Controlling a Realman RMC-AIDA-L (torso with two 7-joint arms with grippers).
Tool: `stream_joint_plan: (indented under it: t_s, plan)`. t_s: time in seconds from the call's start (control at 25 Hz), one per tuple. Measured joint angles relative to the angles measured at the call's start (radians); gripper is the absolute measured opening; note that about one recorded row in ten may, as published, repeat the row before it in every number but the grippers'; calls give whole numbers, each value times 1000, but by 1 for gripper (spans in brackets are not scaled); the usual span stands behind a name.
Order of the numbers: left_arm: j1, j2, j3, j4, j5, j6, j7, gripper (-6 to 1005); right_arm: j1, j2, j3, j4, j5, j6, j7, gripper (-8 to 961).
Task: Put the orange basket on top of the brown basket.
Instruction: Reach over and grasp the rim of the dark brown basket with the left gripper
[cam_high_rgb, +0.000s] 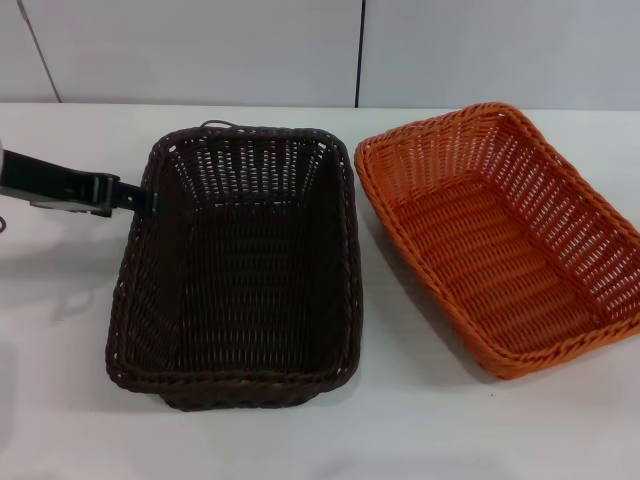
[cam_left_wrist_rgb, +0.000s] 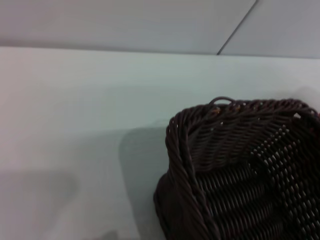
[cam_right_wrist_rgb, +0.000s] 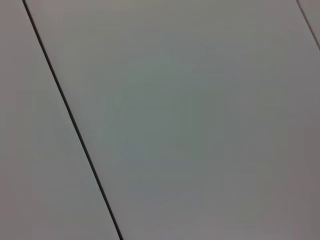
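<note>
The brown basket (cam_high_rgb: 240, 270) lies empty in the middle of the white table. Its long side runs away from me. The orange basket (cam_high_rgb: 500, 240) lies just to its right, also empty, turned at a slight angle and not touching it. My left gripper (cam_high_rgb: 135, 196) reaches in from the left edge and meets the brown basket's left rim near its far corner. In the left wrist view that corner of the brown basket (cam_left_wrist_rgb: 240, 170) shows close up. My right gripper is out of view.
The white table (cam_high_rgb: 300, 440) reaches a grey panelled wall (cam_high_rgb: 200, 50) at the back. A loose strand (cam_left_wrist_rgb: 222, 99) sticks up from the brown basket's far rim. The right wrist view holds only a grey panel with a dark seam (cam_right_wrist_rgb: 70, 120).
</note>
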Motion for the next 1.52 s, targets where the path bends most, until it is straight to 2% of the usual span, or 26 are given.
stream_joint_plan:
  t_s: [0.04, 0.2, 0.32, 0.4, 0.52, 0.6, 0.68, 0.84, 1.24, 1.4, 1.52]
  plan:
    - [0, -16, 0, -13, 28, -9, -8, 822, 0, 0, 0, 0, 0, 0, 0, 715]
    - [0, -25, 6, -14, 37, -13, -8, 820, 0, -1, 0, 0, 1, 0, 0, 713]
    - [-5, -49, 8, -9, 95, -7, -4, 820, 0, -1, 0, 1, 1, 0, -1, 712]
    - [-7, -54, 8, -6, 107, -4, -3, 819, 0, -1, 0, 2, 1, 0, -1, 712]
    - [-16, -85, 10, 4, 184, 11, 2, 818, -1, -1, 0, 1, 1, 10, -1, 711]
    - [-16, -85, 10, 4, 184, 11, 2, 818, -1, -1, 0, 0, 1, 14, -1, 710]
    - [-22, -98, 13, -3, 218, 11, 2, 817, 0, -1, 0, 0, 1, 15, -1, 710]
    - [-22, -100, 20, -11, 228, 12, 2, 816, 1, -1, 0, 1, 1, 21, -1, 708]
    - [-14, -102, 21, -43, 229, 11, 15, 610, -6, -1, 0, 4, 1, 25, -1, 705]
    - [-13, -102, 21, -62, 231, 9, 21, 367, -7, -1, 0, 3, 1, 28, -1, 704]
    - [-13, -98, 21, -69, 231, 5, 22, 314, -7, -1, 0, 2, 1, 30, -1, 703]
